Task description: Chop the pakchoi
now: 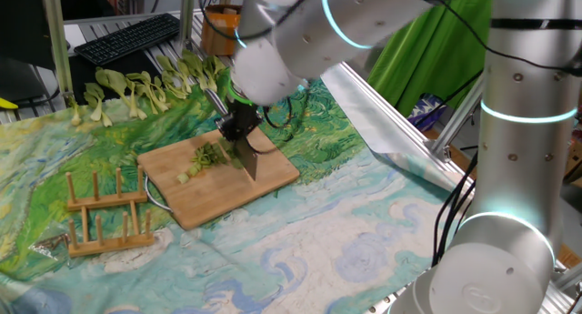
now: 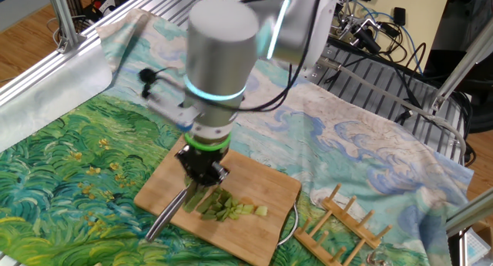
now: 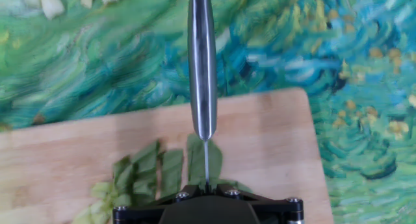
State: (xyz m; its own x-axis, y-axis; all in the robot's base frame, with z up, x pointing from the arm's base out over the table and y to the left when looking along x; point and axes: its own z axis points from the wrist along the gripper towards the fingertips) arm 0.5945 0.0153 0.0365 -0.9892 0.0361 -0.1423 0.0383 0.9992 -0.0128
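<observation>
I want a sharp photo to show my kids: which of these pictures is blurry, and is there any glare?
One fixed view: the white arm up close looks soft, the cutting board fairly sharp. The other fixed view: the grey arm is slightly soft. Hand view: the painted cloth is smeared, and the knife handle shows a shiny streak.

wooden rack beside board, keyboard perhaps.

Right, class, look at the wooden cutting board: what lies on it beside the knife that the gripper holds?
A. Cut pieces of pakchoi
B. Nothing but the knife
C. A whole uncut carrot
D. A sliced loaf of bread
A: short green and pale pieces of pakchoi lie on the cutting board next to the blade of the knife, which the gripper holds.
</observation>
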